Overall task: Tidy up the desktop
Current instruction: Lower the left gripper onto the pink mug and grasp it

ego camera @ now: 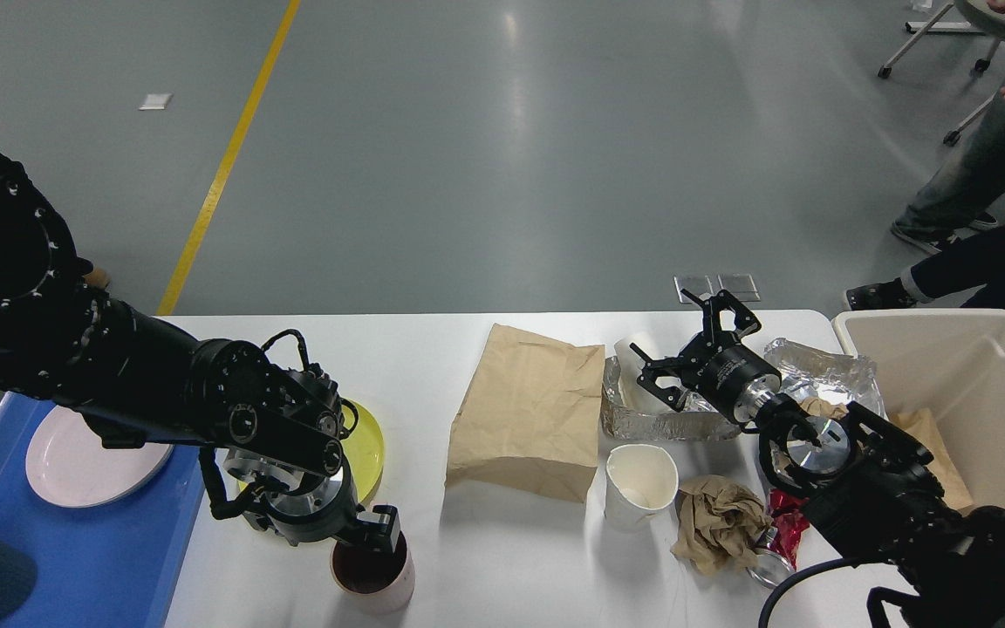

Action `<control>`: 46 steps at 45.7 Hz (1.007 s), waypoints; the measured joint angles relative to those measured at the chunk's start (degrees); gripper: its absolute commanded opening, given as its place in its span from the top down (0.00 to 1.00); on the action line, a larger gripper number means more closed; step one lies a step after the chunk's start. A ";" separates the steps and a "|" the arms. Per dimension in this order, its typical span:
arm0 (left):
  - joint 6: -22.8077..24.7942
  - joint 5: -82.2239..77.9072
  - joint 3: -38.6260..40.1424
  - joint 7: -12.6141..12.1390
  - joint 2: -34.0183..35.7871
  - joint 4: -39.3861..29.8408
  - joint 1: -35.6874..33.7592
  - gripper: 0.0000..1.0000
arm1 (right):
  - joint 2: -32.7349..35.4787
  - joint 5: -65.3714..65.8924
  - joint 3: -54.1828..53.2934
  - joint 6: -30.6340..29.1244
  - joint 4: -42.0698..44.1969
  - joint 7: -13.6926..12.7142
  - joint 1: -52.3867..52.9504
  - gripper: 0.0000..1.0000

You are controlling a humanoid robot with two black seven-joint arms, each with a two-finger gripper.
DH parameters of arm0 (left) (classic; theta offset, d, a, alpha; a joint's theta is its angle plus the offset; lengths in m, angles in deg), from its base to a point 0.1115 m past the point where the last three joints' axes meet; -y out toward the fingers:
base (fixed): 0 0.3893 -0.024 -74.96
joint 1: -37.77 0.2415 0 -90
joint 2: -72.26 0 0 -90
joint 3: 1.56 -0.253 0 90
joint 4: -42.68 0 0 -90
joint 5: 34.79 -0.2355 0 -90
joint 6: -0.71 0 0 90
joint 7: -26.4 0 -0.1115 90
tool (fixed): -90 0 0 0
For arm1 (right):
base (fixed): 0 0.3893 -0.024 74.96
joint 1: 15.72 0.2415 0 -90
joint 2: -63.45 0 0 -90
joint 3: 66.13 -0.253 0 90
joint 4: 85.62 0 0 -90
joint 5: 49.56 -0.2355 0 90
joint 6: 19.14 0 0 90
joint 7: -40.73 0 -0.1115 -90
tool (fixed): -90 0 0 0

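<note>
Below, the desktop [502,558] underlies the right gripper [696,342] (fingers spread, holding nothing).

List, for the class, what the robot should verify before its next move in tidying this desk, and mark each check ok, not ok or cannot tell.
1. Left gripper at the pink cup: ok, at its rim.
2. Grip on that cup firm: cannot tell, fingers hidden.
3. Right gripper open over the foil tray: ok.
4. Cream bin has room: ok.
5. Blue tray has room: ok.
6. Desktop tidy: not ok; paper bag, white cup, crumpled paper remain.
</note>
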 measured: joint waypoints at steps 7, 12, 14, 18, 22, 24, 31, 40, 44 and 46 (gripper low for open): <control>-0.06 0.00 0.08 -0.18 -0.05 0.96 1.57 0.15 | 0.00 0.00 0.00 0.00 0.00 0.00 0.00 0.00; -0.08 0.00 0.05 -0.30 -0.12 3.02 3.76 0.15 | 0.00 0.00 0.00 0.00 0.00 0.00 0.00 0.00; -0.08 0.01 0.04 -0.38 -0.13 3.50 4.26 0.15 | 0.00 0.00 0.00 0.00 0.00 0.00 0.00 0.00; -0.08 -0.01 0.03 -0.72 -0.12 4.29 5.05 0.15 | 0.00 0.00 -0.01 0.00 0.00 0.00 0.00 0.00; -0.08 -0.08 0.04 -0.98 -0.11 5.03 5.73 0.15 | 0.00 0.00 -0.01 0.00 0.00 0.00 0.00 0.00; -0.13 -0.10 0.06 -1.03 -0.14 5.39 6.04 0.15 | 0.00 0.00 -0.01 0.00 0.00 0.00 0.00 0.00; -0.15 -0.11 0.18 -1.08 -0.80 6.67 7.23 0.19 | 0.00 0.00 -0.01 0.00 0.00 0.00 0.00 0.00; 0.25 -0.10 1.11 -1.31 -0.98 7.26 7.94 0.45 | 0.00 0.00 -0.01 0.00 0.00 0.00 0.00 0.00; 0.59 -0.12 1.34 -2.29 -0.98 7.28 8.01 0.64 | 0.00 0.00 -0.01 0.00 0.00 0.00 0.00 0.00; 0.63 -0.13 1.41 -3.10 -0.99 7.29 8.15 0.70 | 0.00 0.00 -0.01 0.00 0.00 0.00 0.00 0.00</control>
